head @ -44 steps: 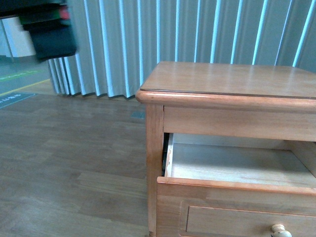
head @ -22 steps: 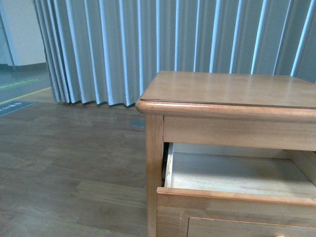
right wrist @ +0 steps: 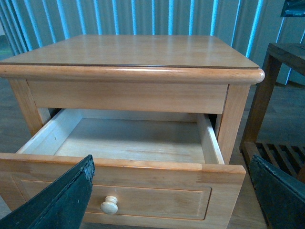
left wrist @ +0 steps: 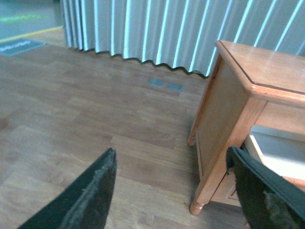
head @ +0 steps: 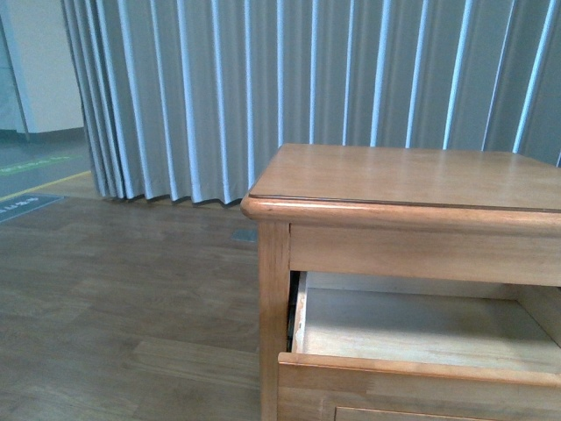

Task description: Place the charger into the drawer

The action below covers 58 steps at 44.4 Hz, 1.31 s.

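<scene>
The drawer (right wrist: 143,183) of the wooden cabinet stands pulled out, and its pale wood inside (head: 421,329) holds nothing. Its honey-brown front carries one round pale knob (right wrist: 109,205). The charger is out of view in every frame. My right gripper (right wrist: 172,162) hangs open just in front of the drawer front, its dark fingers spread to either side of it. My left gripper (left wrist: 171,157) is open over the floor beside the cabinet's left side, with a corner of the drawer (left wrist: 281,152) showing past one finger. Neither gripper holds anything.
The cabinet top (head: 403,175) is bare. Pale blue-grey curtains (head: 263,88) hang behind it, and a wooden floor (head: 114,289) stretches to its left. A darker wooden stand with a slatted shelf (right wrist: 281,95) sits close on the cabinet's right side. The cabinet's front leg (left wrist: 196,207) is near my left gripper.
The front view has tilted upward, so the cabinet sits lower in the picture and the knob has left it. A dark blurred shape at the upper left is gone.
</scene>
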Each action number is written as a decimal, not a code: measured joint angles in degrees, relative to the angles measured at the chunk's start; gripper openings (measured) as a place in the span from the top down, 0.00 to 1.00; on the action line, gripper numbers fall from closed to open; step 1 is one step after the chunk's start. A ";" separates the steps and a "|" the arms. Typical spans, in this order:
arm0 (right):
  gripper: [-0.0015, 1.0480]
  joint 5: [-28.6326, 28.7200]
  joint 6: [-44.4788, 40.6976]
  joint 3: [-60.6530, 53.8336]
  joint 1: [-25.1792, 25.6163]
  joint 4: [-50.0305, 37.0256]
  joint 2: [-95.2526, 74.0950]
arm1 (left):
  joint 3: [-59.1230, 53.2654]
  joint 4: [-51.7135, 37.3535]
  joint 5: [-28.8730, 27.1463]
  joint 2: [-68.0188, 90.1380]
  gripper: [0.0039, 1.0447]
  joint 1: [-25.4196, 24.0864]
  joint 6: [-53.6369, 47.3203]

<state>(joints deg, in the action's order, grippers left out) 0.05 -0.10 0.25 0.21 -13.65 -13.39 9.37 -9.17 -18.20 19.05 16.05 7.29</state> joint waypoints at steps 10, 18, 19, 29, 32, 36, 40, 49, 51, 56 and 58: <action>0.08 0.00 0.00 0.00 0.00 0.00 0.00 | -2.97 0.37 8.26 -3.78 0.65 -5.55 -5.62; 0.08 -0.02 0.00 0.00 0.00 0.00 0.00 | -4.87 1.73 16.87 -7.10 0.96 -12.66 -6.23; 0.08 0.00 -0.02 0.00 0.00 0.00 0.00 | -5.14 1.86 17.68 -7.52 0.96 -14.08 -6.58; 0.08 0.00 0.00 0.00 0.00 0.00 0.02 | -6.36 9.27 18.18 -16.22 0.96 -15.91 -6.84; 0.08 0.00 0.00 0.00 0.00 0.00 0.02 | -6.60 9.27 18.18 -16.55 0.96 -15.91 -6.84; 0.08 0.00 0.00 0.00 0.00 0.00 0.02 | -8.20 9.22 18.18 -18.21 0.96 -15.91 -6.84; 0.08 0.00 -0.02 0.00 0.00 0.00 0.02 | -8.68 9.27 18.12 -18.62 0.96 -15.91 -6.86; 0.08 0.00 0.00 0.00 0.00 0.00 0.02 | -8.68 9.27 18.16 -18.84 0.96 -15.91 -6.86; 0.08 0.00 0.00 0.00 0.00 0.00 0.02 | -8.68 9.27 18.16 -18.84 0.96 -15.91 -6.88; 0.08 0.00 0.00 0.00 0.00 0.00 0.02 | -8.68 9.27 18.16 -18.84 0.90 -15.91 -6.86; 0.08 0.00 0.00 0.00 0.00 0.00 0.02 | -8.68 9.27 18.16 -18.84 0.80 -15.91 -6.86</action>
<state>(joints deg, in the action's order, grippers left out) 0.05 -0.10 0.25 0.21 -13.65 -13.37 0.69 0.10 -0.03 0.21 0.14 0.43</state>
